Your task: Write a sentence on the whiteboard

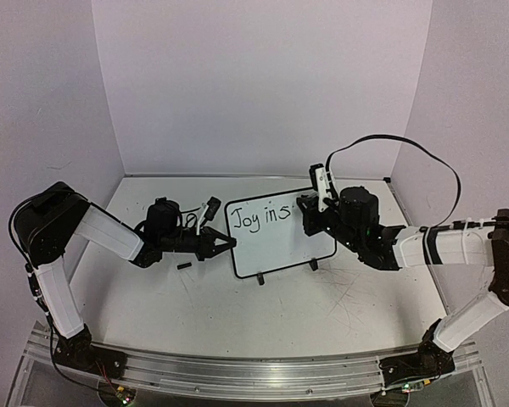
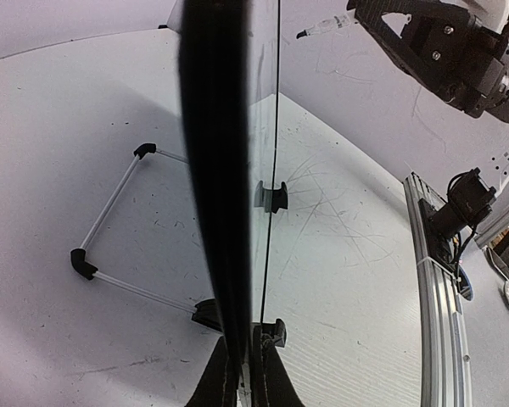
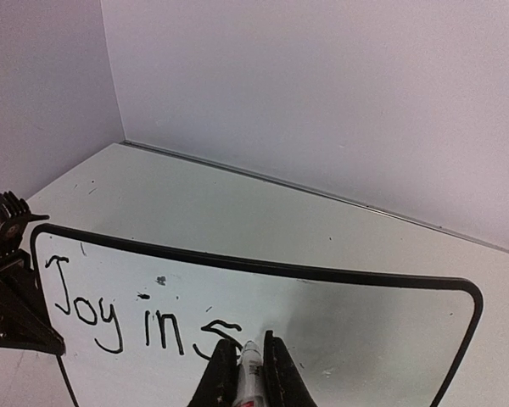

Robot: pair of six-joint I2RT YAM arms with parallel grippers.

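Note:
The whiteboard (image 1: 280,246) stands tilted on its two black feet at the table's middle. Black lettering (image 1: 259,218) reading "Joy in s" runs along its top line (image 3: 119,314). My right gripper (image 3: 253,343) is shut on a white marker (image 3: 253,381), whose tip is just off the board near the "s". In the top view that gripper (image 1: 310,216) covers the board's upper right part. My left gripper (image 1: 231,244) is shut on the board's left edge. The left wrist view shows the black frame (image 2: 216,170) edge-on, running up from between the left gripper's (image 2: 244,348) fingers.
A small black cap-like piece (image 1: 184,266) lies on the table left of the board. The board's wire stand (image 2: 110,212) sticks out behind it. White walls close the table's back and sides. An aluminium rail (image 1: 237,365) runs along the near edge.

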